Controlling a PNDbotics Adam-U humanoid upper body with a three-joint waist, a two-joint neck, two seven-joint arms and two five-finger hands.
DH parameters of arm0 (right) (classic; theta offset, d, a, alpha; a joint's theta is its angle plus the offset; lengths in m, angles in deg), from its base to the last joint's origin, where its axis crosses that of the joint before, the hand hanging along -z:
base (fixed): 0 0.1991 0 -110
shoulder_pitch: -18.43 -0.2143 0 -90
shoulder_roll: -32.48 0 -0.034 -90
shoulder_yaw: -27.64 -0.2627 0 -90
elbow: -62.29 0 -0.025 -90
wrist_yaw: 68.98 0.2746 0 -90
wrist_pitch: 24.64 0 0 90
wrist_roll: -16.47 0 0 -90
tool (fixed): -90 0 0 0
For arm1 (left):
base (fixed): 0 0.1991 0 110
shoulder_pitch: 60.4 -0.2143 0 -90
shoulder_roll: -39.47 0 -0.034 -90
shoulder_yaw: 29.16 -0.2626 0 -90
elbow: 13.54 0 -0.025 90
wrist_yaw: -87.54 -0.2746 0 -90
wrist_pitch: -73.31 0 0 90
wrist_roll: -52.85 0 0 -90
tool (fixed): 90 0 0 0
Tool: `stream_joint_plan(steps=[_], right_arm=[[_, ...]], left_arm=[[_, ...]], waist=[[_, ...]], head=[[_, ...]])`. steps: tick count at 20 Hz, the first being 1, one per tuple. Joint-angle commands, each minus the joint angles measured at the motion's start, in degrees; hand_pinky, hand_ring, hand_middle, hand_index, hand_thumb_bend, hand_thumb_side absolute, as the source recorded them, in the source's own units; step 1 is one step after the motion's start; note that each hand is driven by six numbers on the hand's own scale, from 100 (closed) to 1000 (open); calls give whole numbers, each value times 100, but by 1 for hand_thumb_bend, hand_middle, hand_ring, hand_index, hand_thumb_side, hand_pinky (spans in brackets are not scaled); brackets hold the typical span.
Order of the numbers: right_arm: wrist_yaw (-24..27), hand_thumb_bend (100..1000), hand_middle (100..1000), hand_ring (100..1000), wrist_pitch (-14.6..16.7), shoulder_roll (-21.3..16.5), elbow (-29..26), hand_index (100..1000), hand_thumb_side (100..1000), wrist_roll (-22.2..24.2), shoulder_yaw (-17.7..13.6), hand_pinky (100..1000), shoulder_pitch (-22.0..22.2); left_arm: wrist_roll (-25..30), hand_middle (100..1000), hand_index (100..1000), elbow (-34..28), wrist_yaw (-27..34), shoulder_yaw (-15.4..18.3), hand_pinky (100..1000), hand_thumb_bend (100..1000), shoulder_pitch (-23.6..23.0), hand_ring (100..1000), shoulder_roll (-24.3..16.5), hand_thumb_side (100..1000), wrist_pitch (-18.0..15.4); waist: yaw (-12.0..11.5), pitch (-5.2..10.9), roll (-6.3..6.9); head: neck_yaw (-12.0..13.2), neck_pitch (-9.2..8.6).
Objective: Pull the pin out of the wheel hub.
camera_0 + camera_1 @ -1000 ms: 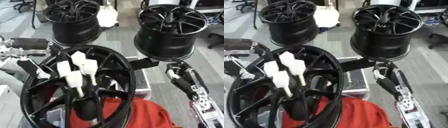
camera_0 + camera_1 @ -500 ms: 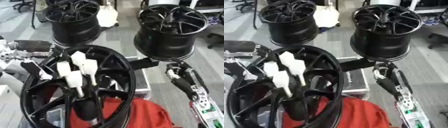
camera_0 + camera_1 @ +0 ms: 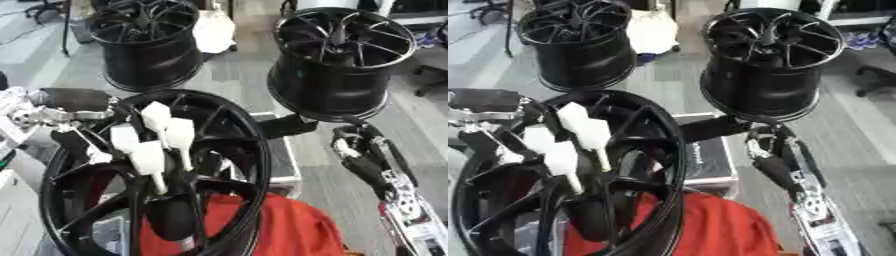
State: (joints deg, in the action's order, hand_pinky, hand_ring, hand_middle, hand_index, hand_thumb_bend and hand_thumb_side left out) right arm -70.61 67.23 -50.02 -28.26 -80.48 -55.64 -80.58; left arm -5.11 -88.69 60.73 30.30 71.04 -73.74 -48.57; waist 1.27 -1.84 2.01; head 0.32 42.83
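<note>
Black wheel hub: the wheel hub [image 3: 149, 180] filled the lower left of the frame, tilted toward me, its glossy spokes running down to a dark centre low in the picture.
White pins: several white, paddle-shaped pieces [image 3: 162, 137] stood bunched among the spokes in the hub's upper half; I could not tell which of them was the pin.
Left hand: my left hand [image 3: 74, 107] came in from the left edge and lay against the hub's upper left rim; I could not tell whether its fingers were apart or closed.
Right hand: my right hand [image 3: 363, 152] hung at centre right, well apart from the hub, fingers curled together on nothing.
In the way: the white pieces stood in front of the spokes.
Red cloth: a red cloth [image 3: 289, 227] lay at the bottom centre, partly behind the hub's lower rim.
Other wheels: one black wheel [image 3: 144, 42] stood at upper left, another [image 3: 341, 57] at upper right.
Dark case: a flat dark case [image 3: 702, 157] sat between the hub and my right hand.
</note>
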Motion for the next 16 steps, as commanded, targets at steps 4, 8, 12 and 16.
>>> stream_joint_plan(steps=[4, 8, 12, 16], right_arm=[[-19, 100, 671, 610, 9, -99, -56, 873, 335, 14, -16, 638, -72], [-18, 100, 671, 610, 6, -101, -54, 872, 335, 9, -24, 638, -71], [-15, 100, 671, 610, 4, -102, -53, 872, 336, 10, -22, 638, -71], [-19, 100, 671, 610, 1, -114, -50, 872, 336, 3, -31, 638, -70]], left_arm=[[1993, 552, 739, 17, 90, 71, 410, 100, 128, 483, -79, 205, -2009], [1993, 506, 702, -33, 401, 192, 367, 100, 195, 448, -119, 165, -2009], [1993, 509, 705, -321, 834, 485, 373, 100, 372, 452, -314, 151, -1889], [1993, 514, 711, -695, 1274, 953, 383, 100, 466, 457, -696, 135, -1599]], waist=[[-7, 41, -12], [-11, 41, -19], [-26, 44, -18], [-52, 52, -10]], head=[[7, -20], [1, -27], [-1, -28], [-13, -30]])
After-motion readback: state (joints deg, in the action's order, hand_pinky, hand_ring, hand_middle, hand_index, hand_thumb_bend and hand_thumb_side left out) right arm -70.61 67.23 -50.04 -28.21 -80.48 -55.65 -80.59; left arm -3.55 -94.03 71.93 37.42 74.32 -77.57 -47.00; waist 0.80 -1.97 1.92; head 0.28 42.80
